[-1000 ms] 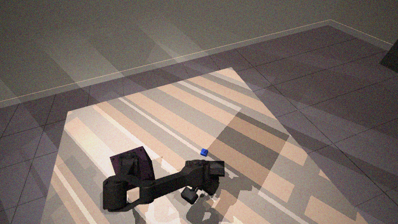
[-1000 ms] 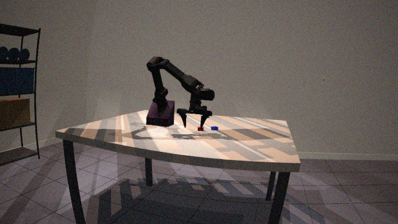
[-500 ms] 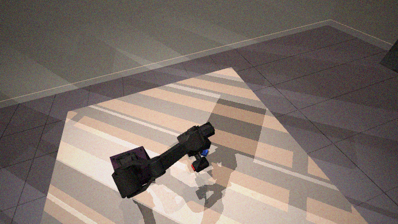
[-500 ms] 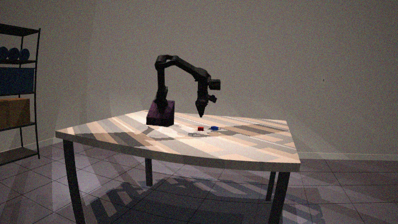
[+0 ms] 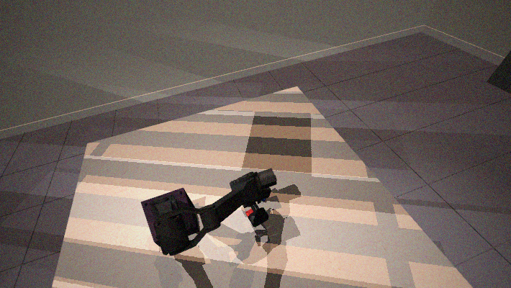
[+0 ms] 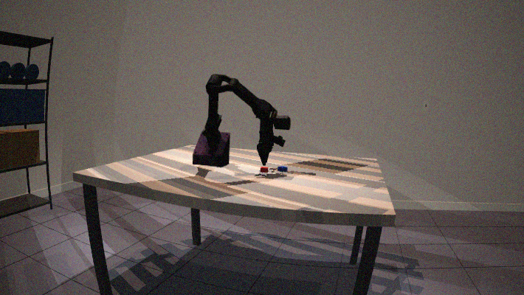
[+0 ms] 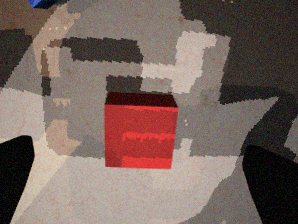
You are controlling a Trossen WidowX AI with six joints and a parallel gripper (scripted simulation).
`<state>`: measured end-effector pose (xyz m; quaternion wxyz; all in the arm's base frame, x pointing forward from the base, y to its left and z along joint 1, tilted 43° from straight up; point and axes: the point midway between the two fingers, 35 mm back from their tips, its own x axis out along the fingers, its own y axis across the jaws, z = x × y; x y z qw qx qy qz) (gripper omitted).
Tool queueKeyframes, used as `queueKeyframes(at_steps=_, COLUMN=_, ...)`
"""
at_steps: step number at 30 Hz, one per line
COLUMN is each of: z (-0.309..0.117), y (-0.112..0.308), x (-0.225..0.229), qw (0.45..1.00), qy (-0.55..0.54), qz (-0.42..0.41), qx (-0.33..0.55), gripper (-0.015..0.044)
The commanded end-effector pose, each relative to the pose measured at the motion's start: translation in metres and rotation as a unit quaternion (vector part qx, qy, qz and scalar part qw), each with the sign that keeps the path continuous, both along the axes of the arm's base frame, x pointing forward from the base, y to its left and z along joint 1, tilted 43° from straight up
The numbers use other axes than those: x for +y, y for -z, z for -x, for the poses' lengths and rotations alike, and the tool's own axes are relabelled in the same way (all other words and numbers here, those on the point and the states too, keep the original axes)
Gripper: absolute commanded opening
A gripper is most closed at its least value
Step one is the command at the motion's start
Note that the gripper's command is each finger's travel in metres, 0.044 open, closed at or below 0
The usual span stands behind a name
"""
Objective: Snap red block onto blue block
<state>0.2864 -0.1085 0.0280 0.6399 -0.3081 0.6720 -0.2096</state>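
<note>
The red block sits on the table, below my gripper. The gripper is open and points down, with its fingertips a little above the block. In the wrist view the block lies between the two dark fingers, with space on both sides. The blue block sits on the table a short way from the red one, apart from it. The arm mostly hides it in the top view, and only its corner shows at the top left of the wrist view.
The table is covered in striped light and shadow. The arm's base stands on the table, left of both blocks in the exterior view. A shelf rack stands on the floor at the far left, away from the table.
</note>
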Motion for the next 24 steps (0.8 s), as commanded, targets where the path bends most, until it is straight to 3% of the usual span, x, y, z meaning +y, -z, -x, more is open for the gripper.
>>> queueKeyframes(at_steps=1, z=0.002, y=0.005, x=-0.004, qw=1.000, qy=0.000, qz=0.000, qx=0.004, gripper=0.0440)
queueKeyframes(at_steps=17, z=0.002, y=0.022, x=-0.020, qw=1.000, qy=0.000, qz=0.001, qx=0.004, gripper=0.0440)
queueKeyframes(at_steps=24, z=0.002, y=0.022, x=-0.020, qw=1.000, qy=0.000, qz=0.001, qx=0.004, gripper=0.0256)
